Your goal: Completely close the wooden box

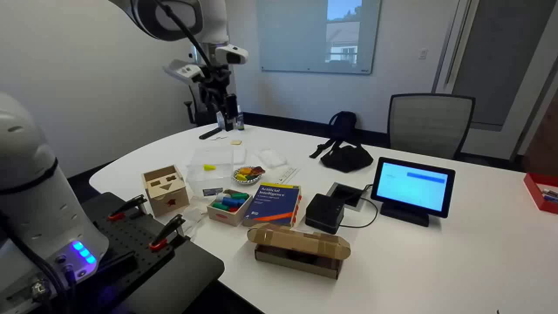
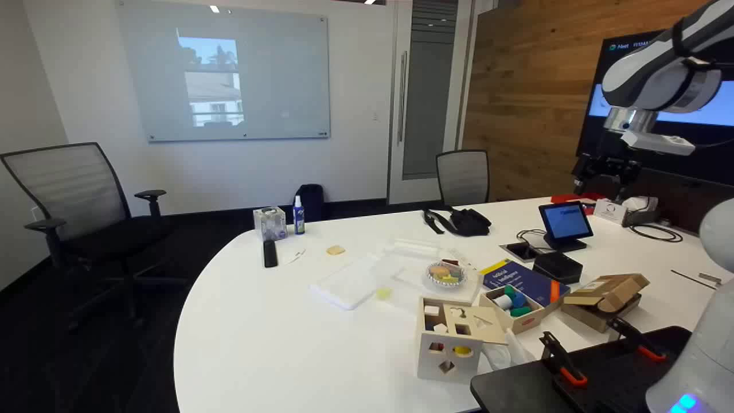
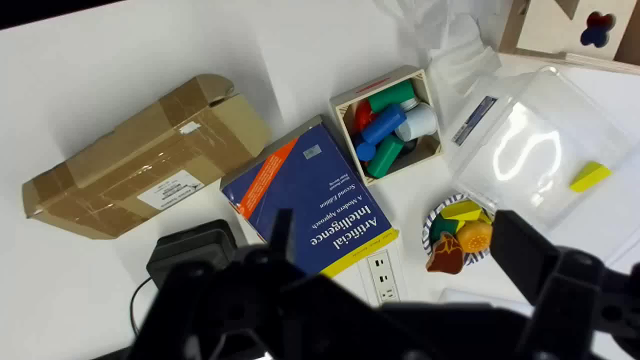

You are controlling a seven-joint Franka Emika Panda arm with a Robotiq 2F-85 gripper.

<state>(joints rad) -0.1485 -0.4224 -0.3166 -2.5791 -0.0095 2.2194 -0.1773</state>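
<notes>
The box [image 2: 449,357] is seen upright on the desk [image 2: 269,338], near the black stand [image 2: 516,385] by which the arm [image 2: 648,80] is carried. Its lid [image 2: 479,333] is shifted to a side: one edge is carried out past the wall, and at the opposite end part of the top is uncovered. Two pale shapes are seen in that gap, and red and yellow can be made out through holes [image 2: 462,350] in a side face. In the wrist view the box is cut off at the upper right corner.

The jaws are held high above the desk, well away from the box. They are spread apart; in the wrist view, the dish [image 3: 426,232] and part of the book [image 3: 320,195] are framed between them.

Near the box, a tray [image 1: 229,219] is filled with coloured blocks [image 3: 384,124], and just beside it the book is laid flat. Toy food [image 3: 472,237] is held in the dish, next to the clear tub [image 3: 525,145]. Through the tub's plastic a yellow piece [image 3: 590,176] is seen. Beside the book, a carton [image 3: 150,155] is set.
</notes>
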